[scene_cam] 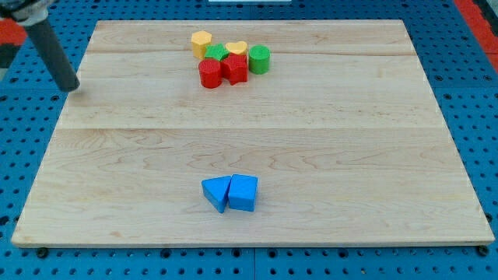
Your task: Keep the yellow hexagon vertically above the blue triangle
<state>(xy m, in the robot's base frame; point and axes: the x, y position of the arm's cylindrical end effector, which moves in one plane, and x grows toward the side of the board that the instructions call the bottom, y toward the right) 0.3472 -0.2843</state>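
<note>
Since the yellow hexagon [201, 42] sits jammed against a whole cluster near the board's top edge, the main risk I see is dragging the neighbours along. It's touching or nearly touching a green block [216, 54], with a yellow heart [237, 49], two red blocks [222, 71] and a green cylinder [259, 59] packed just beside. Any push coming in from the wrong side would probably scatter the pile or spin the hexagon off line.

Honestly the hexagon looks roughly above the blue triangle [217, 193] already, maybe slightly left of it, so overshooting a small nudge is the other worry. The triangle's near the bottom edge, touching a blue cube-ish block [243, 192].

My tip [72, 88] is just a bare rod holding nothing, moving near the upper part of the board's left edge, well apart from the hexagon, which lies off to its right.
</note>
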